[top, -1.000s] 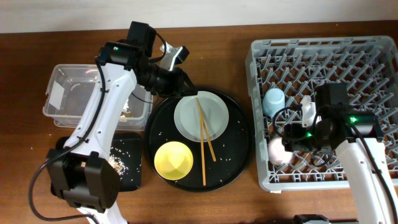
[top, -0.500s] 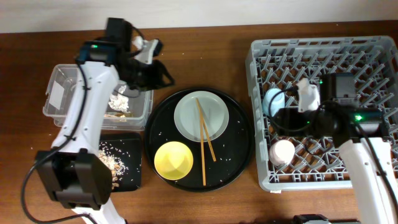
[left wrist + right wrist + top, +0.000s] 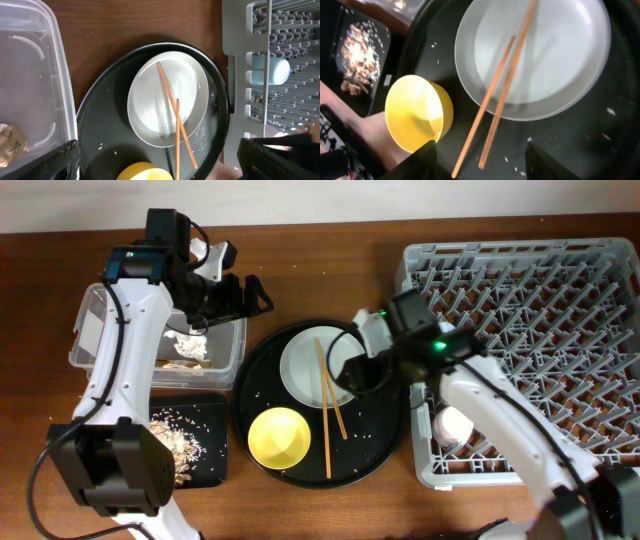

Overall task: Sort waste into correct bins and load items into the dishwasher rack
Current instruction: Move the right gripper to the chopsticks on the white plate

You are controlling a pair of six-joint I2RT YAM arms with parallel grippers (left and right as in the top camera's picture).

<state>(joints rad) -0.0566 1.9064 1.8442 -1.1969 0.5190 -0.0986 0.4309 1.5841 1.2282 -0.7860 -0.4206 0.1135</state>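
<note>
My left gripper (image 3: 238, 298) hangs open and empty between the clear tub (image 3: 105, 330) and the round black tray (image 3: 385, 442). The tub holds the white tissue (image 3: 185, 343) and the gold-brown wrapper (image 3: 7, 145). My right gripper (image 3: 350, 370) is open above the pale plate (image 3: 305, 365), with nothing in it. Two chopsticks (image 3: 506, 95) lie across the plate, their lower ends on the round tray. The yellow bowl (image 3: 278, 437) sits beside them. Food scraps (image 3: 180, 442) lie in the small black tray (image 3: 215, 465). The blue cup (image 3: 271, 70) and pink cup (image 3: 455, 423) sit in the rack (image 3: 560, 290).
Rice crumbs are scattered over the round tray around the plate and bowl. The rack's left wall stands just right of the round tray. Brown table shows behind the tray and along the front edge.
My left gripper drew back left to the tub and opened wide. My right arm swung left out of the rack to above the plate, its jaws narrowing somewhat.
</note>
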